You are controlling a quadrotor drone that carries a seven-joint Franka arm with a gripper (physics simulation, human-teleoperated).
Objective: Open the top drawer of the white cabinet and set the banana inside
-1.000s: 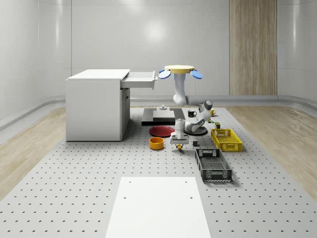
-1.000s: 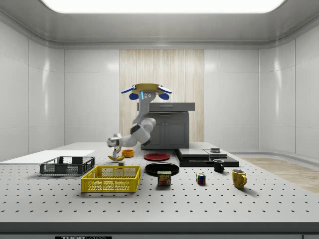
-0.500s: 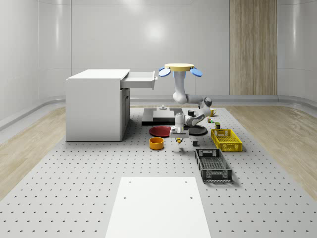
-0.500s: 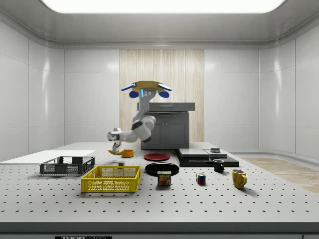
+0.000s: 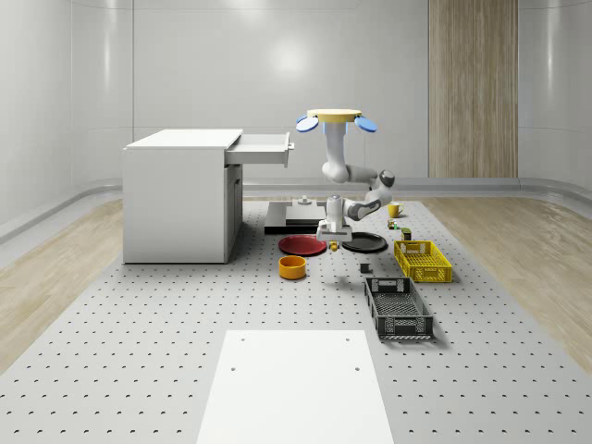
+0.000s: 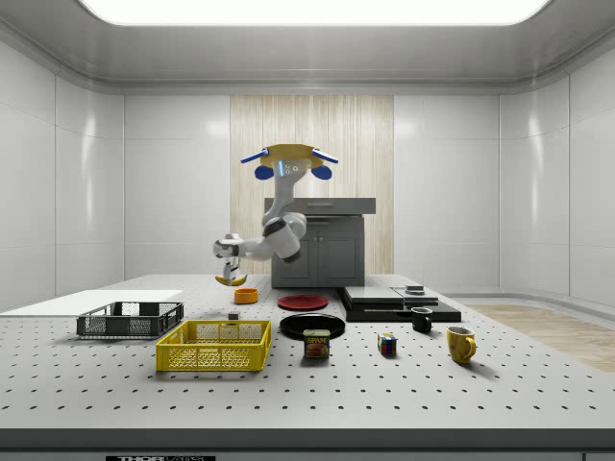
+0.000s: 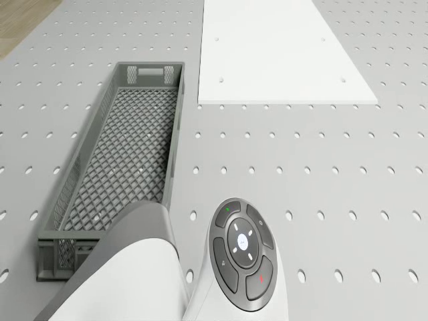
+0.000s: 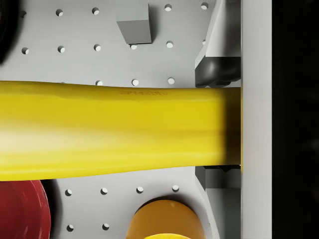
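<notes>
- Hovering in the air above the grey perforated desk [image 5: 139,314], the yellow-topped quadrotor drone [image 5: 336,118] with blue rotors, just beside the open top drawer [image 5: 262,149] of the white cabinet [image 5: 178,194], on the whole-scene view's right of it.
- Hanging below the drone, the white jointed arm [image 5: 356,180], bent down and back toward the cabinet side.
- Clamped on the yellow curved banana [image 6: 231,280], the claw [image 6: 229,272], holding the fruit up in the air, clear of the desk.
- Seen in the wrist view: the banana [image 8: 114,130] lying crosswise between the fingers [image 8: 222,69], pressed against them.
- Lying below the held banana on the desk: a small orange bowl [image 5: 292,267], a flat red plate [image 5: 302,245] and a small grey block [image 8: 134,24].
- Pulled out from the cabinet's upper front, the drawer, standing higher than the claw.
- Resting further toward the whole-scene view's right: a black round plate [image 5: 365,244], a yellow mesh basket [image 5: 422,260] and a long dark grey mesh crate [image 5: 397,308].
- Lying near the front of the desk, a white flat rectangular board [image 5: 291,388].
- Sitting behind the plates, a low black platform [image 5: 294,218].
- Standing in the side view near the front edge: a small tin can [image 6: 317,344], a coloured cube [image 6: 386,344], a black mug [image 6: 421,320] and a yellow mug [image 6: 460,344].
</notes>
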